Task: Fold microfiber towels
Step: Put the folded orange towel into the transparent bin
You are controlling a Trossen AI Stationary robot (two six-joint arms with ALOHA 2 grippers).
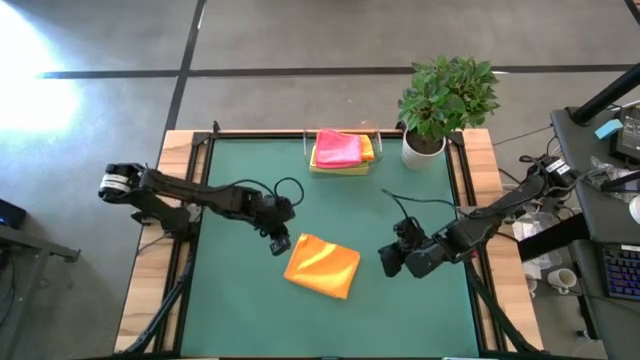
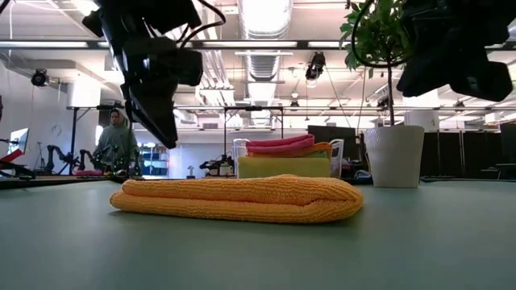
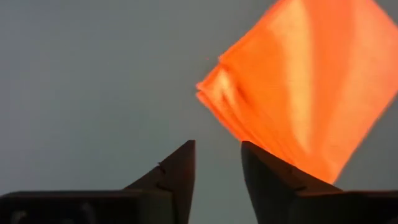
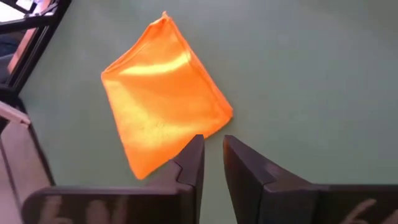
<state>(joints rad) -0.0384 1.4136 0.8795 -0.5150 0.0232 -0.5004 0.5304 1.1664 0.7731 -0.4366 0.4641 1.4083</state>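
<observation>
A folded orange towel (image 1: 322,266) lay flat on the green mat (image 1: 240,310), near the middle, a little to the near side. It was almost square, turned so that its corners pointed left and right. The left gripper (image 1: 279,243) hovered just at its left corner, fingers a little apart, holding nothing. The right gripper (image 1: 391,262) hung to its right, fingers slightly apart, also empty. At the far edge, a clear tray (image 1: 341,167) held a stack of folded towels (image 1: 340,149), with a potted plant (image 1: 445,100) to its right.

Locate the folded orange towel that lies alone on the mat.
In the high view the folded orange towel lies flat on the green mat, near its centre, between the left gripper and the right gripper.
</observation>
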